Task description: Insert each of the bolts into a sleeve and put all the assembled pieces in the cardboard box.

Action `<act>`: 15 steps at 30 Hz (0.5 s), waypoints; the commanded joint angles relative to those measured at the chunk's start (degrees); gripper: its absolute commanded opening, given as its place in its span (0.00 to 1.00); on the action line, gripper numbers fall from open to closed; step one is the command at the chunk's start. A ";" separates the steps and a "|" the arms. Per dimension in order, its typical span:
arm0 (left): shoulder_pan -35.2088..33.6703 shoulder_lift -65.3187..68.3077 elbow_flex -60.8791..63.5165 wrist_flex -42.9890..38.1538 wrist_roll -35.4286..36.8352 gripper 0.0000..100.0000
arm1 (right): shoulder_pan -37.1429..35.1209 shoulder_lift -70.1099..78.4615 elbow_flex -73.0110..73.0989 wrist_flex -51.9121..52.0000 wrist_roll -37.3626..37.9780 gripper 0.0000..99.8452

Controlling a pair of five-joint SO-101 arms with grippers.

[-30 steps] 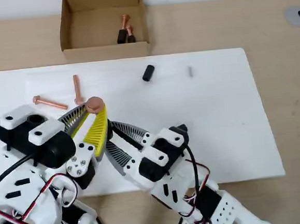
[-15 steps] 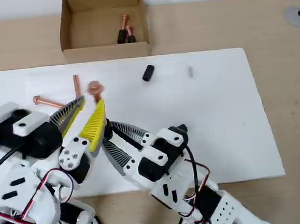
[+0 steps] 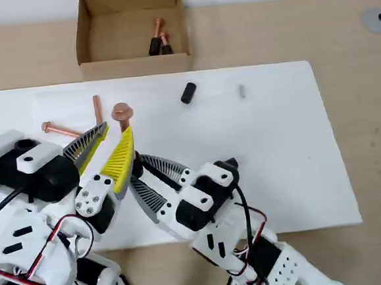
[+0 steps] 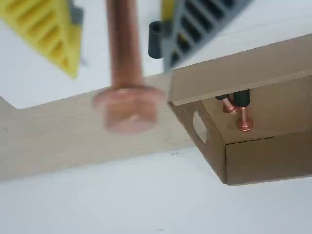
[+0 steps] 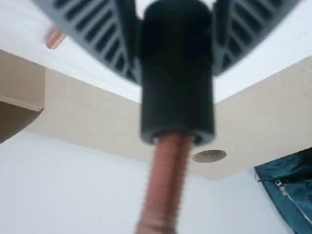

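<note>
My right gripper (image 5: 176, 68) is shut on a black sleeve (image 5: 178, 107) with a copper bolt's shaft (image 5: 163, 185) sticking out of it. In the high view that bolt's head (image 3: 121, 111) stands just beyond my left gripper (image 3: 115, 130). My left gripper (image 4: 122, 68) is open, and the bolt (image 4: 127, 102) runs between its yellow and grey fingers without touching them. Two loose bolts (image 3: 63, 131) (image 3: 98, 112) lie on the white mat (image 3: 258, 157), and a loose black sleeve (image 3: 188, 93) sits farther right. The cardboard box (image 3: 84, 32) holds assembled pieces (image 3: 158, 39).
The box stands on the wooden table beyond the mat's far edge. A small grey pin (image 3: 242, 91) lies on the mat to the right of the loose sleeve. A grey disc (image 3: 377, 19) sits at the table's far right. My right gripper (image 3: 140, 176) is close beside the left arm.
My left gripper has let go of the bolt's head, opened and drawn back to the left. The bolt stays in the sleeve held by the right gripper.
</note>
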 commanded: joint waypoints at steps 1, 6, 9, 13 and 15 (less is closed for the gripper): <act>-0.62 0.13 -1.41 -1.05 0.35 0.13 | 0.92 -5.32 -0.13 -1.41 -0.26 0.01; 2.73 0.57 -7.03 5.19 3.08 0.13 | 0.92 -5.32 -0.13 -1.41 -0.26 0.01; 3.16 0.57 -8.97 6.86 3.08 0.13 | 0.92 -5.32 -0.13 -1.41 -0.26 0.01; 3.16 0.57 -8.97 7.56 3.08 0.13 | 0.92 -5.32 -0.13 -1.41 -0.26 0.01; 3.16 0.57 -8.97 7.30 3.08 0.13 | 0.92 -5.32 -0.13 -1.41 -0.26 0.01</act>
